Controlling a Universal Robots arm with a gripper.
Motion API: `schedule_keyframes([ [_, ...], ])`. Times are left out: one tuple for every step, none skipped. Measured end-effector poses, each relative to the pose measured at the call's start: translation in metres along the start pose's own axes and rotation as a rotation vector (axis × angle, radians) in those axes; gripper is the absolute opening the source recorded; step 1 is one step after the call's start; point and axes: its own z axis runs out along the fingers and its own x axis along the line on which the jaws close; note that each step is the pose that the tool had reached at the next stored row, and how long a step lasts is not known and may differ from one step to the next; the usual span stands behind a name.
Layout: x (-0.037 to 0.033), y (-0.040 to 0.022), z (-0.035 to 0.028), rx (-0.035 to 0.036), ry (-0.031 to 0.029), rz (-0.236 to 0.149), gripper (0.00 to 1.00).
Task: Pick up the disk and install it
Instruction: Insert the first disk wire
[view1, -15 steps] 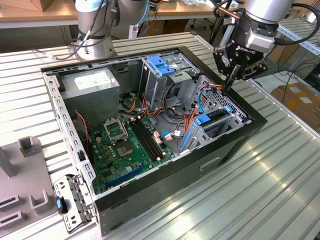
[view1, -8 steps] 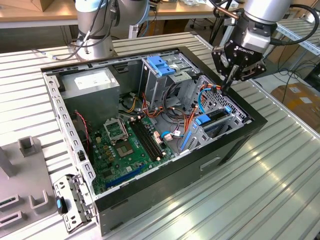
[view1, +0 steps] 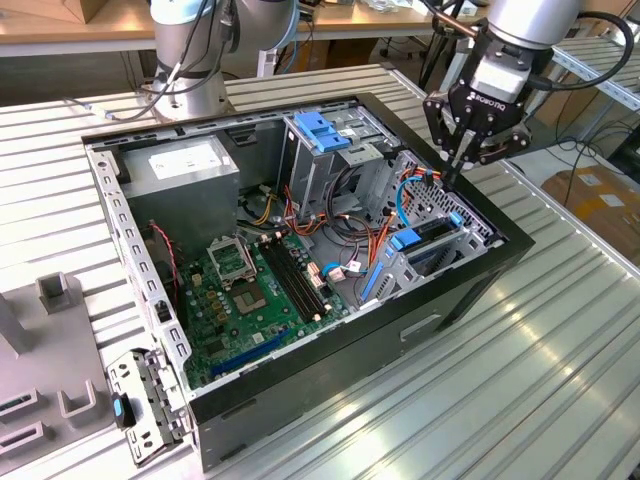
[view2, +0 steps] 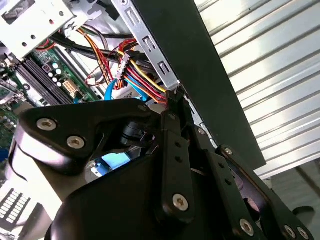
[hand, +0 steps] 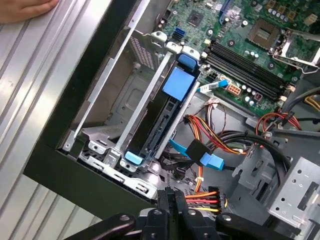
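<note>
Ribbed aluminium slats form the counter (view1: 560, 330), and on it lies an open black desktop computer case (view1: 330, 360) with its side panel off, motherboard (view1: 250, 300) facing up and the grey power supply (view1: 180, 170) at the far corner. The disk (hand: 160, 120) already sits on edge in the drive bay at the case's corner toward the exterior view's right, its blue carrier tab (hand: 178, 82) and a smaller blue clip (hand: 134, 157) showing at either end between the grey bay rails; the exterior view shows the same blue tab (view1: 408, 240) in the bay. The end effector (view1: 458, 158) hangs just above the case wall near that bay, over the bundle of red, yellow and orange power cables (hand: 205, 195); its fingers look drawn together at the tips with part of that bundle between them, so it appears to be holding the power cable. A blue-ended data cable (hand: 210, 161) lies loose beside the bay. Judging from this, the drive is in its slot and the work concerns plugging the power cable into it. Doing that well means pressing the plug squarely into its socket, not at a slant, keeping the other cables out of the way, and watching that the plug sits level. A person's fingers (hand: 25, 9) rest on the counter edge beyond the case.
</note>
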Motion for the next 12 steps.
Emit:
schedule_keyframes([
  [0.0, 0.0, 0.0002, -0.0013, 0.0, 0.025, 0.16],
  [0.0, 0.0, 0.0003, -0.002, 0.0, 0.038, 0.16],
  [-0.0002, 0.0003, 0.0004, -0.0021, -0.0002, 0.042, 0.16],
  [-0.0005, 0.001, 0.0005, -0.002, -0.0003, 0.042, 0.16],
  [-0.001, 0.002, 0.0004, -0.0019, 0.0, 0.042, 0.16],
  [-0.0018, 0.0038, 0.0003, -0.0016, 0.0003, 0.042, 0.16],
  [-0.0029, 0.0065, 0.0002, -0.0011, 0.0005, 0.042, 0.16],
  [-0.0052, 0.0114, 0.0001, 0.0005, 0.0007, 0.042, 0.16],
  [-0.0061, 0.0132, 0.0001, 0.001, 0.001, 0.043, 0.16],
  [-0.0062, 0.0135, 0.0001, 0.0005, 0.0011, 0.054, 0.16],
  [-0.0062, 0.0135, 0.0003, -0.0003, 0.0011, 0.07, 0.16],
  [-0.0063, 0.0135, 0.0003, -0.0011, 0.0011, 0.085, 0.16],
])
